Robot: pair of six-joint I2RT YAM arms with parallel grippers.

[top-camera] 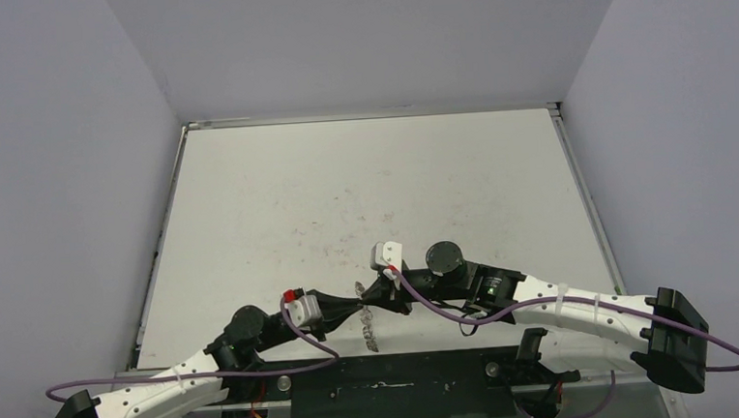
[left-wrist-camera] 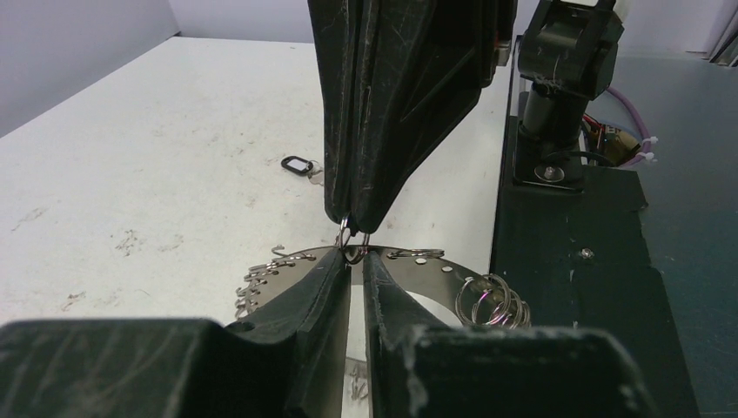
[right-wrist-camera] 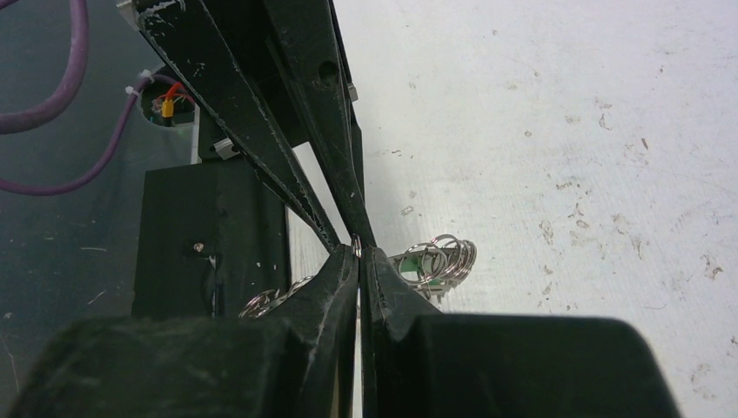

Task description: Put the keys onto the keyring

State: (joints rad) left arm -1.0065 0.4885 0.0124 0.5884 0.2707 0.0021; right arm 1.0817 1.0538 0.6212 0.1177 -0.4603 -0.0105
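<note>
The keyring point(left-wrist-camera: 418, 266), a flat silvery ring with holes and small wire loops, hangs just above the table's near edge point(top-camera: 370, 330). My left gripper point(left-wrist-camera: 352, 254) has its fingers drawn almost together at the ring's rim, pinching a small loop there. My right gripper point(right-wrist-camera: 358, 251) comes in from the opposite side, shut on the same small split loop, tip to tip with the left. A bunch of split rings point(right-wrist-camera: 446, 255) with a green tag point(right-wrist-camera: 412, 262) hangs beside the right fingers. A black oblong tag point(left-wrist-camera: 298, 165) lies on the table beyond.
The dark base plate point(left-wrist-camera: 574, 261) and the right arm's mount point(left-wrist-camera: 561, 96) stand close by, to the right in the left wrist view. Purple cables point(top-camera: 450, 313) loop beside both arms. The white tabletop point(top-camera: 364, 190) stretches away behind the grippers.
</note>
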